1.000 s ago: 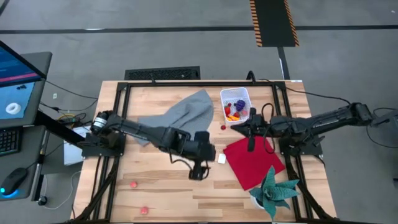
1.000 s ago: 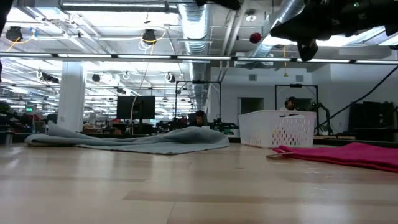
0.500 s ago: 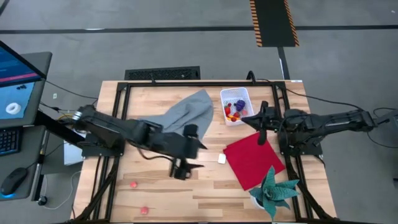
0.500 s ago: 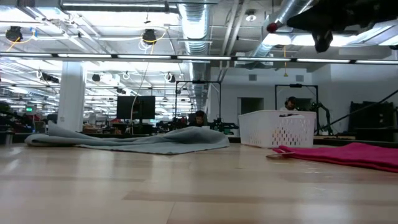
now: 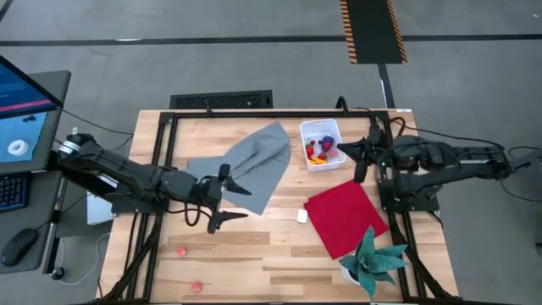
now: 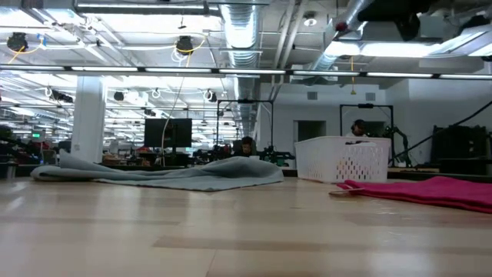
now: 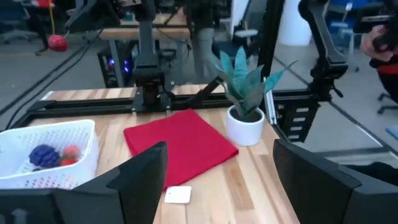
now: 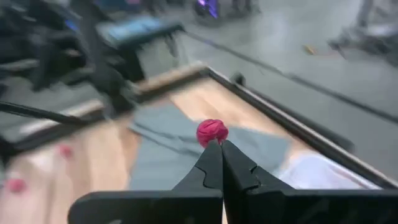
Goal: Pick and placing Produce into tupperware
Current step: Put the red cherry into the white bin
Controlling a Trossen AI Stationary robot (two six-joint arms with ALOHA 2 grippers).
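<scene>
Aloft, right tool (image 8: pixel 216 151) pinching red berry (image 8: pixel 212 132) beside tupperware (image 5: pixel 321 144)

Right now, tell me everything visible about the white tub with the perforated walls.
The white tub is a small rectangular plastic basket with rounded corners and lattice walls, standing upright on the wooden table near its far edge, between the grey cloth and the right arm. Inside lie a purple grape bunch and red and yellow pieces. The right pincer, shut on a red berry, hangs beside it. In the high view nothing touches it but the table.
</scene>
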